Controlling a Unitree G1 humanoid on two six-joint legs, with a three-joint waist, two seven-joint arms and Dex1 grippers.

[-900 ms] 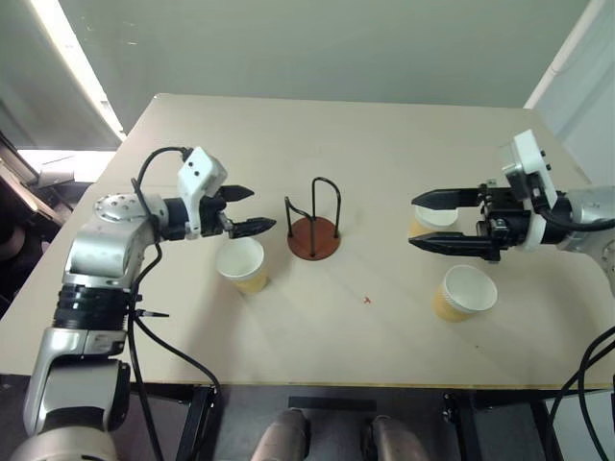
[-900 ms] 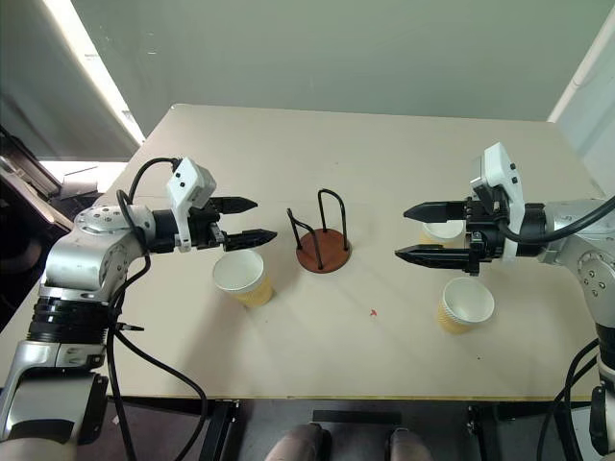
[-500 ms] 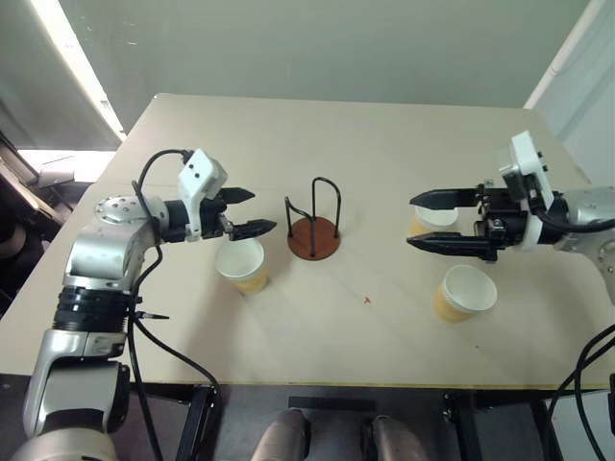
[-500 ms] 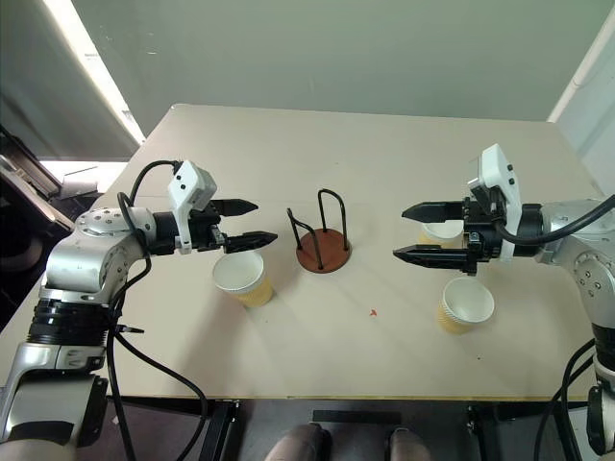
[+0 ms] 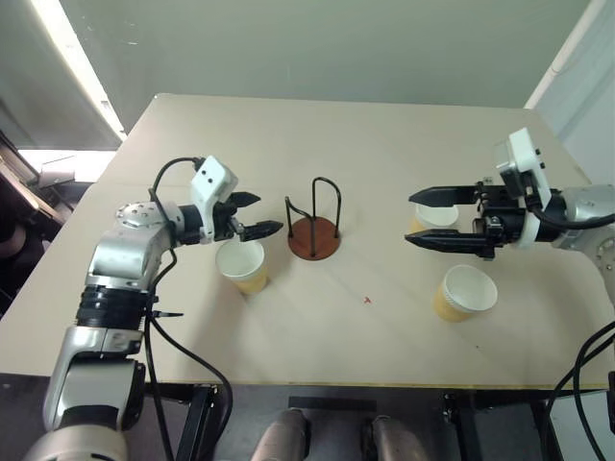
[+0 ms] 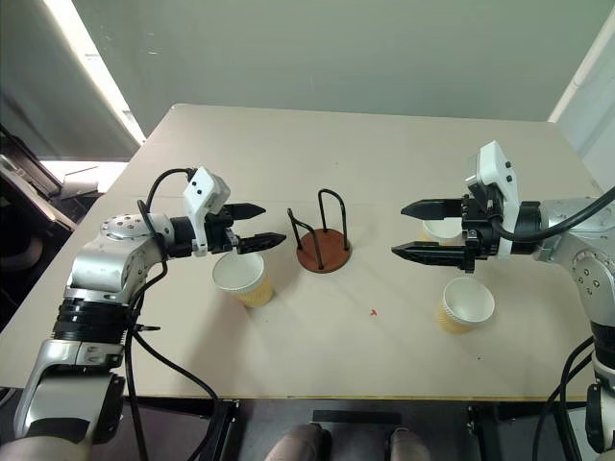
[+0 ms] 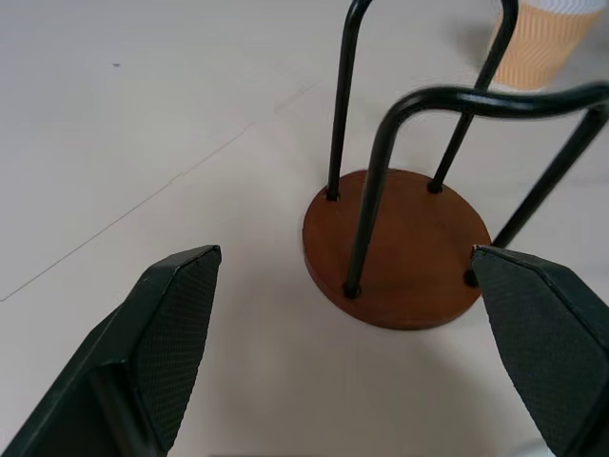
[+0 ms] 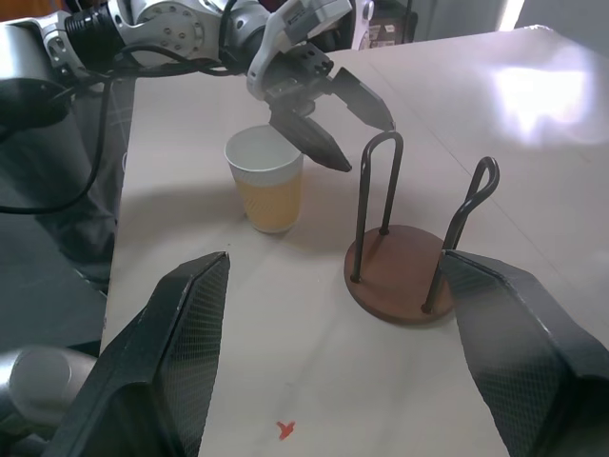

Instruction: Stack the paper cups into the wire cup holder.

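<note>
Between the black fingers of the left gripper [image 5: 258, 215], nothing but air: jaws spread wide, tips aimed toward the wire cup holder [image 5: 313, 227] and hanging just above the near paper cup [image 5: 241, 265]. Over on the far side, same story for the right gripper [image 5: 424, 218], jaws parted wide, empty, pointing inward across the table [image 5: 288, 144] toward the holder. Partly tucked behind those right fingers, a second paper cup [image 5: 439, 215], upright, mouth up. Just in front of that hand, closer to the table's near edge, a third paper cup [image 5: 463, 292], also upright and apart from the fingers. Between both arms, nearer the left gripper, the holder itself: reddish-brown disc base flat on the table, two black wire loops standing upright, no cup inside. Seen along the left fingers [image 7: 162, 324], base and loops sitting ahead, off to the right. Seen along the right fingers [image 8: 171, 343], holder near, cup beyond it, left gripper poised over that cup's rim. Down on the tabletop, a small red mark [image 5: 367, 300], well clear of everything.
</note>
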